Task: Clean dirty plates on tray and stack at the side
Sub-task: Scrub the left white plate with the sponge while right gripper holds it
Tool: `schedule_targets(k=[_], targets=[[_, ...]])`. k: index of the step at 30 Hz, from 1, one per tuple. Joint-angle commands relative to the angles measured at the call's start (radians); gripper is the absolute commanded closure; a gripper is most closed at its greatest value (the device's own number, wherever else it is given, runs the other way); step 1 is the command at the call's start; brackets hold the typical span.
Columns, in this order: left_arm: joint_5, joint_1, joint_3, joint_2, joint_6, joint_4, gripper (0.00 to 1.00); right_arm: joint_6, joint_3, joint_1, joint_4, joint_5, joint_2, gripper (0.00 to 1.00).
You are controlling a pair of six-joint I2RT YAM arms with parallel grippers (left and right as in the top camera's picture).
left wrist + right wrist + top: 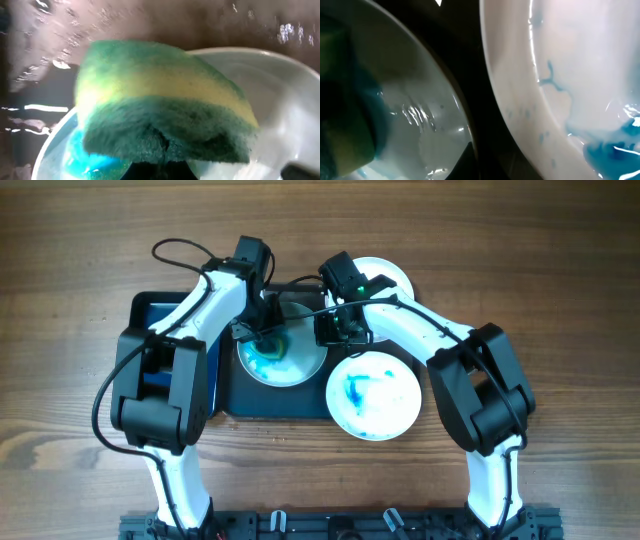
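A dark blue tray (160, 315) holds a white plate (300, 368) smeared with blue. My left gripper (262, 330) is shut on a green and yellow sponge (160, 100) and presses it on that plate (280, 100), over the blue stain. My right gripper (337, 330) sits at the plate's right rim (420, 100) and appears shut on it; only a dark finger (492, 165) shows. A second plate (373, 395) with blue smears lies on the right part of the tray, and also shows in the right wrist view (580, 75).
A clean white plate (392, 275) lies at the back right, partly under my right arm. The wooden table (560, 300) surrounds the tray. Cables run above the tray's back edge.
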Motion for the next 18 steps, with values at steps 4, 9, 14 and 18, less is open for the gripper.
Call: schedule_targets(k=[4, 9, 14, 18], targets=[[0.414, -0.008, -0.035, 0.061, 0.499, -0.129, 0.96, 0.014, -0.015, -0.006, -0.002, 0.039, -0.005, 0.96], [-0.028, 0.027, -0.035, 0.061, 0.117, 0.020, 0.96, 0.014, -0.015, -0.006, -0.002, 0.039, -0.005, 0.95], [-0.539, 0.013, -0.035, 0.061, -0.189, 0.058, 0.96, 0.015, -0.016, -0.006, -0.003, 0.047, -0.003, 0.96], [-0.405, -0.021, -0.035, 0.061, -0.138, -0.003, 0.96, 0.015, -0.016, -0.006, -0.002, 0.047, -0.003, 0.96]])
